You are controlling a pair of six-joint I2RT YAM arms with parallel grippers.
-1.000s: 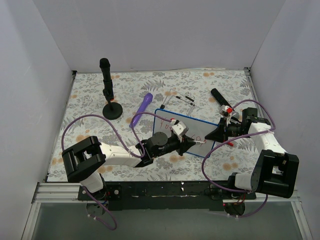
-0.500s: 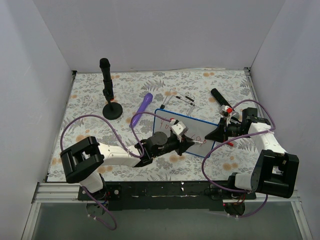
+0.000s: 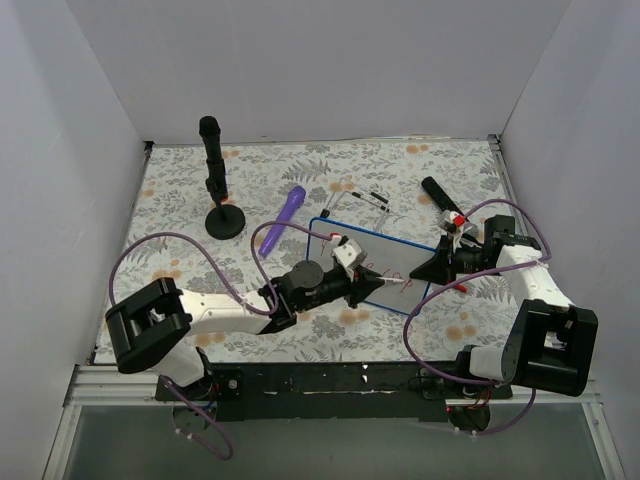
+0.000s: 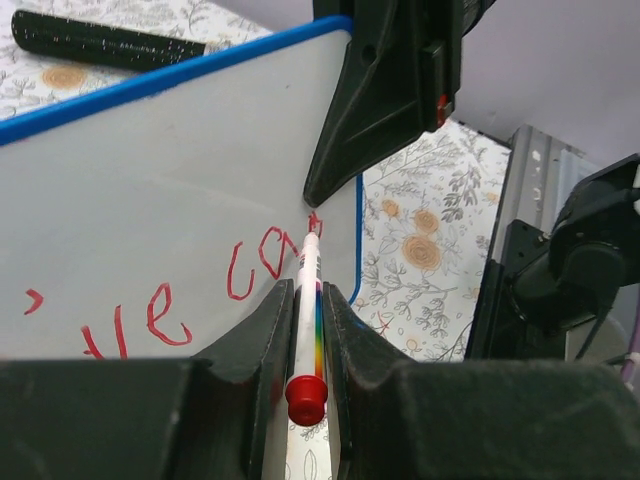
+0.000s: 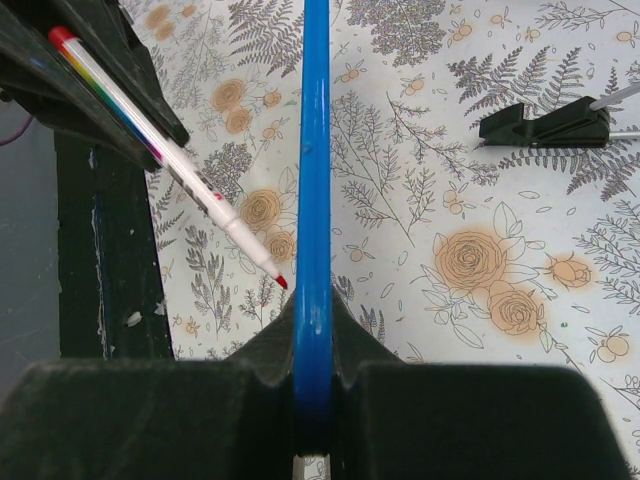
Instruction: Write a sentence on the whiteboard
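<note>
Robotics lab test cell, not a home or office. Three plain white walls (image 3: 330, 70) boxed in a counter (image 3: 170, 200) w/ a floral printed sheet. An aluminium rail (image 3: 100, 385) ran along the near edge. The left arm (image 3: 230, 312) & right arm (image 3: 535, 285) were bolted there, purple cables (image 3: 160, 238) looping off them. A black stand (image 3: 222, 215) & the whiteboard (image 3: 400, 255) sat on top.

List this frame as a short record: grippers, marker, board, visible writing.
left gripper: shut on marker
right gripper: shut on blue rim of whiteboard
marker: white, rainbow stripe, red tip at the board near the right gripper
sentence: red, unfinished; "ve co" legible in left wrist view
</note>
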